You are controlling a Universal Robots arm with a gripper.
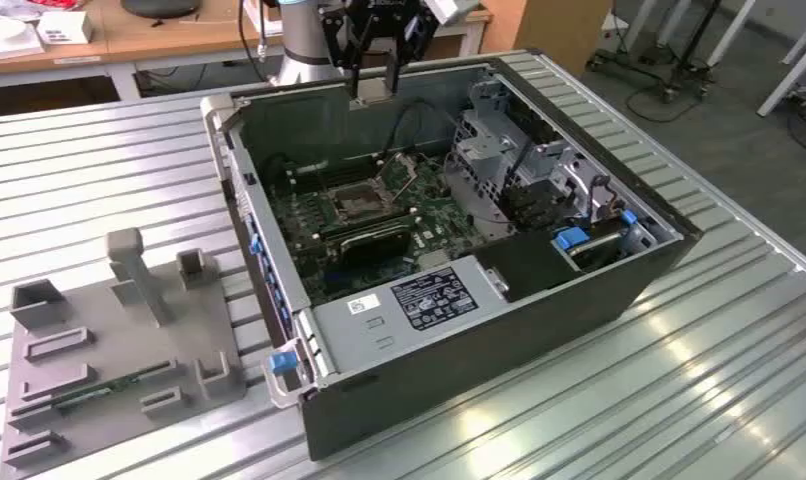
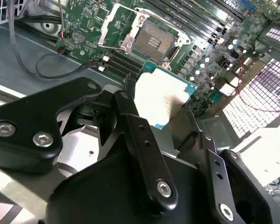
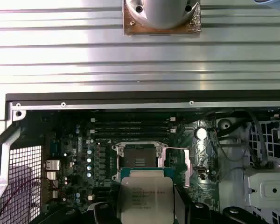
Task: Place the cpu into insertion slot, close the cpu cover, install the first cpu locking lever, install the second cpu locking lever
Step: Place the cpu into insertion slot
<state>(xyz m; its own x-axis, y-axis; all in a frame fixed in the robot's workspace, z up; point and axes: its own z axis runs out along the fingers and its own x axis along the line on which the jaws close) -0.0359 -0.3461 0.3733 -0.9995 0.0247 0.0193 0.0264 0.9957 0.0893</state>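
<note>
one claw, mine, two black fingers. clamped on one small flat square chip with a dull silver-tan metal top and a green edge, the cpu. the fingers press on two opposite edges of it in the second wrist view, and its printed top faces the camera in the first wrist view.

the cpu hangs in the air, clear of the board. in the exterior view it sits up by the far wall of one dark, open-sided computer case, well above the parts inside.

one green circuit board lies in the case floor. in it is one small square dark socket with a silvery metal rim, the insertion slot. its grid of contacts lies uncovered in both wrist views. cpu and slot are apart.

one thin square silvery frame plate with a cut-out centre, the cpu cover, is swung up off the slot and stands tilted at one edge of it. one thin wire lever runs beside the slot; i cannot tell whether there is a second.

four long black memory slots lie side by side just beyond the slot.

the case rests on one ribbed metal desk. on the exterior view's left, one grey moulded fixture block with upright posts lies on the same desk, well apart from the claw.
</note>
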